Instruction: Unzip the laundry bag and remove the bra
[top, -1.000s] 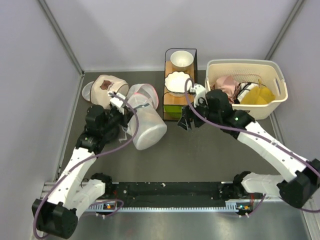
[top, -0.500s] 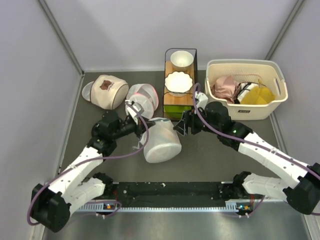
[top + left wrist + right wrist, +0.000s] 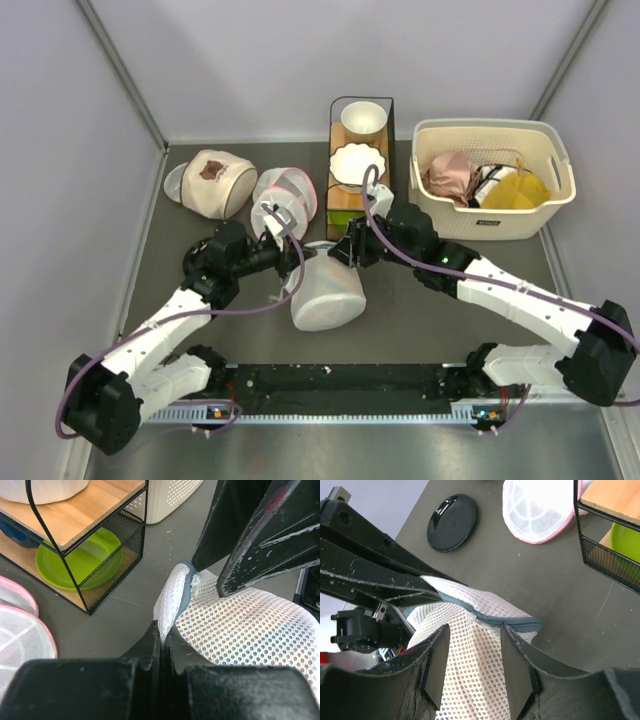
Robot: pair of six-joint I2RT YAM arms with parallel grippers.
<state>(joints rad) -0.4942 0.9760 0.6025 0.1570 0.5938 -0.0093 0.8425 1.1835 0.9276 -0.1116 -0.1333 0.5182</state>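
Note:
The laundry bag (image 3: 325,290), white mesh with grey zip trim, lies on its side at the table's middle. My left gripper (image 3: 289,263) is shut on a fold of its mesh by the zip edge (image 3: 170,605). My right gripper (image 3: 345,250) is open at the bag's top edge. Its fingers (image 3: 516,665) straddle the mesh (image 3: 470,645) just below the closed grey zipper (image 3: 512,624), with gaps on both sides. The right gripper's black fingers (image 3: 260,535) hang over the bag (image 3: 245,625) in the left wrist view. The bra is hidden.
A wire rack (image 3: 361,165) with white bowls and a green plate (image 3: 80,560) stands behind the bag. A cream basket (image 3: 495,215) with pink and yellow garments is at back right. Pink-trimmed mesh bags (image 3: 285,195) and a beige mesh bag (image 3: 215,180) lie at back left. A black disc (image 3: 452,522) lies nearby.
My left gripper has pulled the laundry bag rightward and nearer, to the table's middle. My right gripper has moved left and down from the rack to the bag's top edge.

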